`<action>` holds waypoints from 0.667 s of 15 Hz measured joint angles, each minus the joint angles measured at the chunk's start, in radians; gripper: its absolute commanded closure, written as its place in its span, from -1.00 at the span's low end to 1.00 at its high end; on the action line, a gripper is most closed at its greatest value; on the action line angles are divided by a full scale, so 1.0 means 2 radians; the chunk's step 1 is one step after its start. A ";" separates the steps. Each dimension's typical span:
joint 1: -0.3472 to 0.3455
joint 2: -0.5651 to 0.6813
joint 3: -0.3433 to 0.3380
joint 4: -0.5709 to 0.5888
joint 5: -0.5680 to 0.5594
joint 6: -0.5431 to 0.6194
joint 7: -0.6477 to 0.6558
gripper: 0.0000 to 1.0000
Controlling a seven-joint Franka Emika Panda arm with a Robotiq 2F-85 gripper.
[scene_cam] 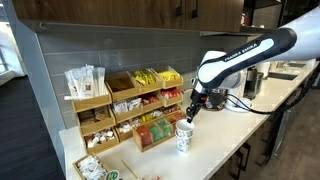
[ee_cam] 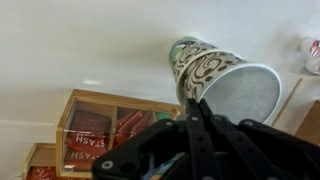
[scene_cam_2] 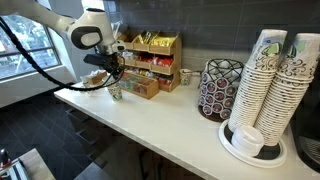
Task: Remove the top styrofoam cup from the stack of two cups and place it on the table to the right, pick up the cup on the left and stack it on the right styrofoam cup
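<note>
- two cups, one inside the other, are seen upright on the table [scene_cam: 228, 132], near the rack [scene_cam: 140, 100].
- the gripper [scene_cam: 190, 114] is held at the upper cup's rim; the jaws are nearly shut, pinching it.
- the rim should stay pinched lightly, then lifted straight.

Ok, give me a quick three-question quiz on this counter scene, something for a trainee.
1. True or false: the gripper is right at the cups.
2. What stands against the wall behind the cups? A) a wooden organizer B) a microwave C) a toaster
3. Fill in: the cups' mouths face ___.
Key: 1 true; 2 A; 3 up.
</note>
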 measured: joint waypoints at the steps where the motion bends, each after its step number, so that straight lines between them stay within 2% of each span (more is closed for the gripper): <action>1: -0.001 -0.005 -0.001 0.000 -0.001 0.000 0.000 0.98; 10: -0.008 -0.093 -0.024 -0.008 -0.004 -0.012 0.011 0.98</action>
